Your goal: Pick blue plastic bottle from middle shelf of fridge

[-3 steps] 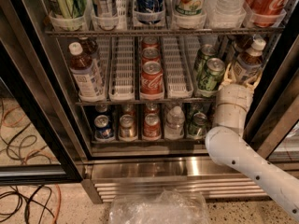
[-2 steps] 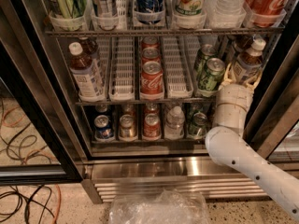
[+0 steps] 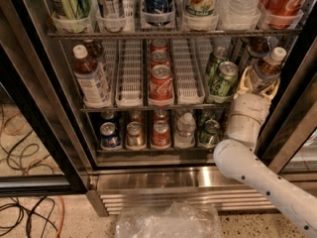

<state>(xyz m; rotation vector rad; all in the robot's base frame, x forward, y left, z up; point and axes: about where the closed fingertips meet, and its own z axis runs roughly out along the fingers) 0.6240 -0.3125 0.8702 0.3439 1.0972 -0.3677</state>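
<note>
The fridge (image 3: 148,178) stands open in front of me. On its middle shelf (image 3: 131,89) a blue plastic bottle (image 3: 266,63) with a white cap and brown drink stands at the far right. My gripper (image 3: 257,86) reaches in from the lower right, and its fingers (image 3: 242,81) sit on both sides of that bottle's lower body, closed against it. The bottle is tilted to the right. Two similar bottles (image 3: 91,76) stand in the far left lane.
Green cans (image 3: 223,77) stand just left of the gripper, red cola cans (image 3: 161,83) in the middle lane. The lower shelf holds small cans and a clear water bottle (image 3: 185,129). The door frame (image 3: 292,113) is close on the right. A plastic bag (image 3: 168,222) and cables (image 3: 25,217) lie on the floor.
</note>
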